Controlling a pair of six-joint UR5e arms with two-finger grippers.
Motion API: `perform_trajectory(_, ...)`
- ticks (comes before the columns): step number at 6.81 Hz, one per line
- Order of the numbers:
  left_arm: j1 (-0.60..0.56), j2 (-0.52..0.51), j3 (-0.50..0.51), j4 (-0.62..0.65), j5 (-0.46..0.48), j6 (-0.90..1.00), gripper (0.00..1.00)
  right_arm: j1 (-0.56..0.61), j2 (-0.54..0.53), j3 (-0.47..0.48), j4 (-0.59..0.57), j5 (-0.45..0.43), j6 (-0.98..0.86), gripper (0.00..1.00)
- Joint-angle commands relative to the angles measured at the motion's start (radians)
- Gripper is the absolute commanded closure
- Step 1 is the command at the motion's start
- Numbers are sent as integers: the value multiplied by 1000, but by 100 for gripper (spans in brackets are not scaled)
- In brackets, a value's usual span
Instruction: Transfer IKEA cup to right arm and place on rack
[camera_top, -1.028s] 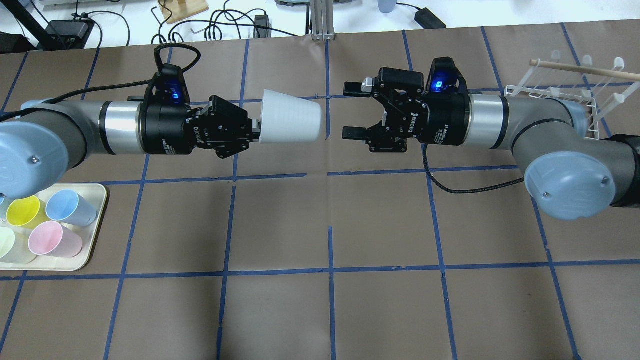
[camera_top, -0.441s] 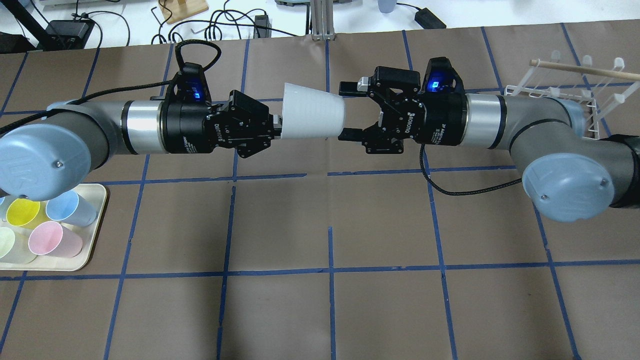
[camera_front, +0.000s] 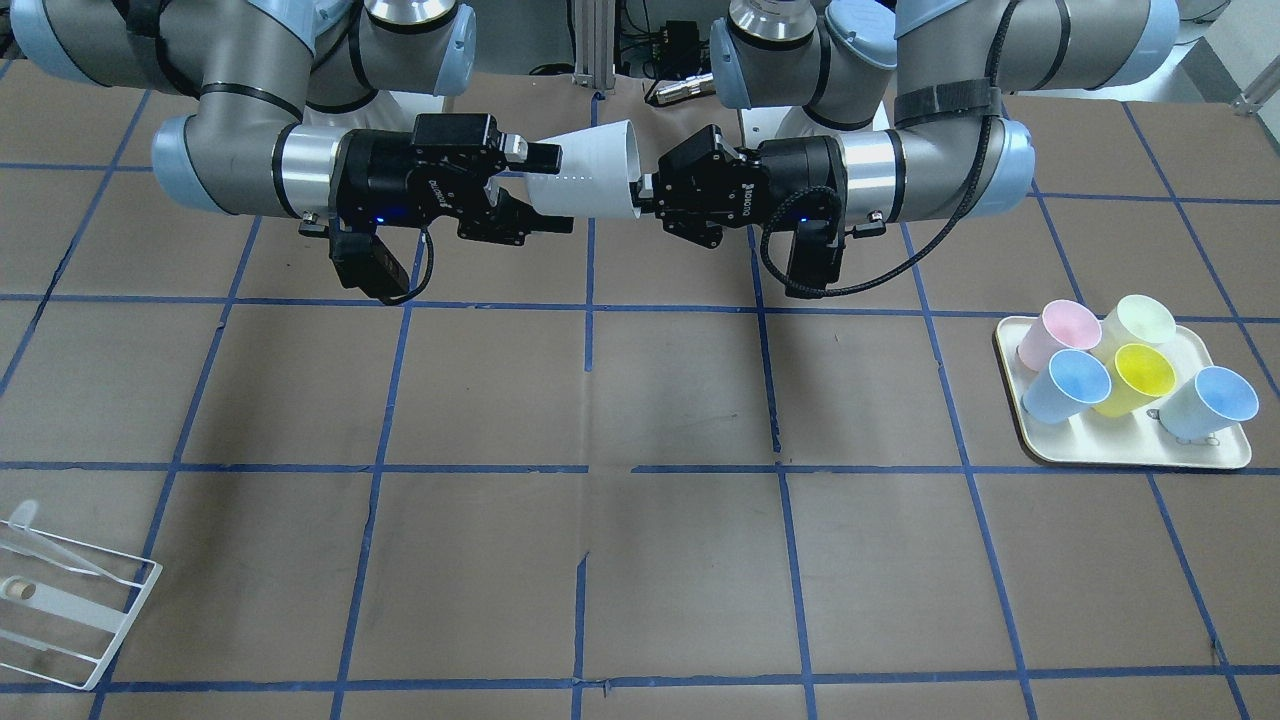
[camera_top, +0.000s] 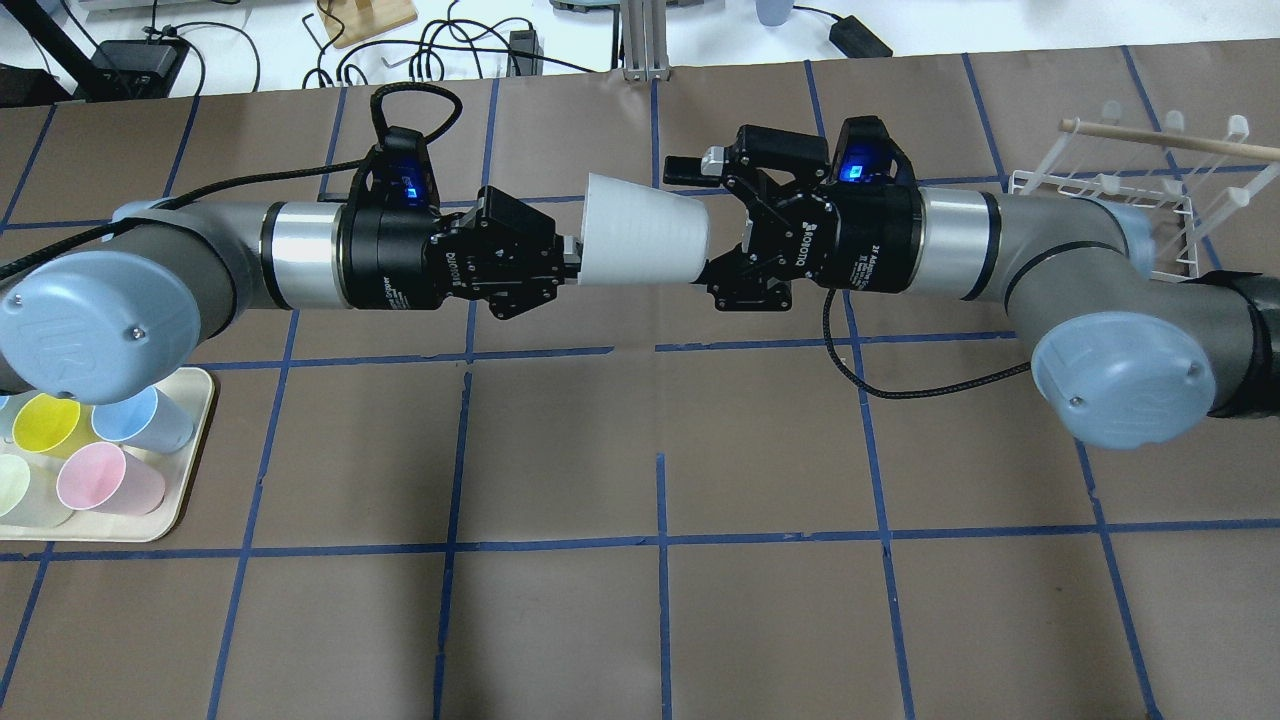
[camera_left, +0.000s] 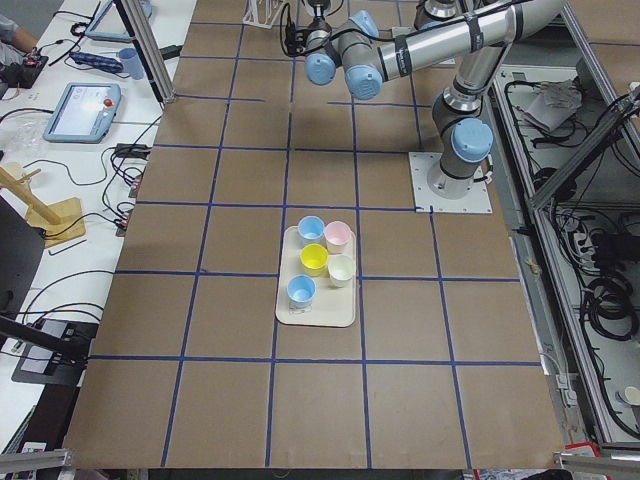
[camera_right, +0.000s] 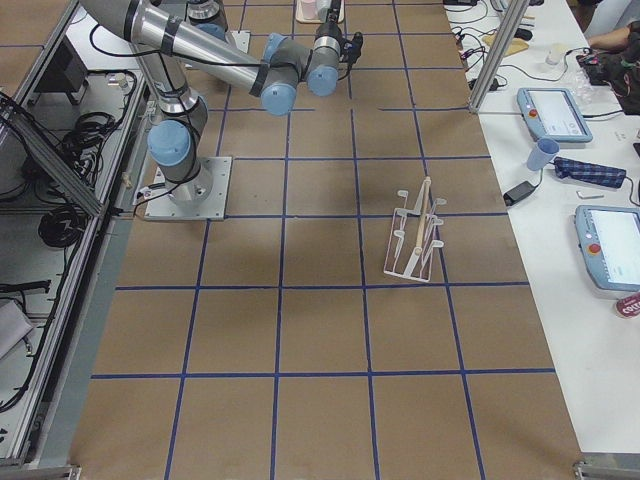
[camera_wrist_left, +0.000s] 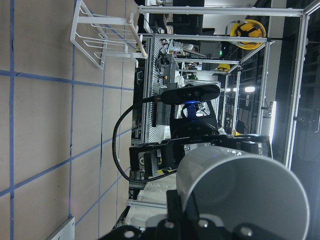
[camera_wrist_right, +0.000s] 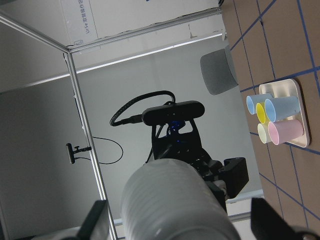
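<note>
The pale grey IKEA cup (camera_top: 645, 243) lies on its side in the air over the table's far middle. My left gripper (camera_top: 572, 262) is shut on its rim, with the narrow base pointing at the right arm. My right gripper (camera_top: 692, 218) is open, one finger on each side of the base. The front view shows the same: cup (camera_front: 590, 180), left gripper (camera_front: 645, 195), right gripper (camera_front: 548, 190). In the right wrist view the cup's base (camera_wrist_right: 170, 200) sits between my spread fingers (camera_wrist_right: 95, 220). The white wire rack (camera_top: 1120, 185) stands at the far right, behind the right arm.
A cream tray (camera_top: 190, 440) with several coloured cups sits near the left front, under the left elbow, and shows in the front view (camera_front: 1130, 455). The rack also shows in the exterior right view (camera_right: 415, 235). A black cable (camera_top: 900, 375) hangs under the right wrist.
Both arms have moved toward each other. The cup's base, first apart from the right gripper, now sits between its open fingers. The left gripper still holds the rim.
</note>
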Motion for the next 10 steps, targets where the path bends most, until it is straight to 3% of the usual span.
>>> perform_trajectory(1, -3, -1, 0, 1, 2, -1, 100, 1, -6, 0, 3, 3, 38, 0)
perform_trajectory(5, -3, 1, 0, 1, 2, -1, 100, -11, -1, 20, 3, 5, 38, 0)
perform_trajectory(7, -3, 1, 0, 1, 0, -1, 100, -27, -33, 35, 9, 48, 59, 0)
perform_trajectory(10, -3, 1, 0, 1, 0, -1, 100, -31, -61, 58, 7, 17, 61, 0)
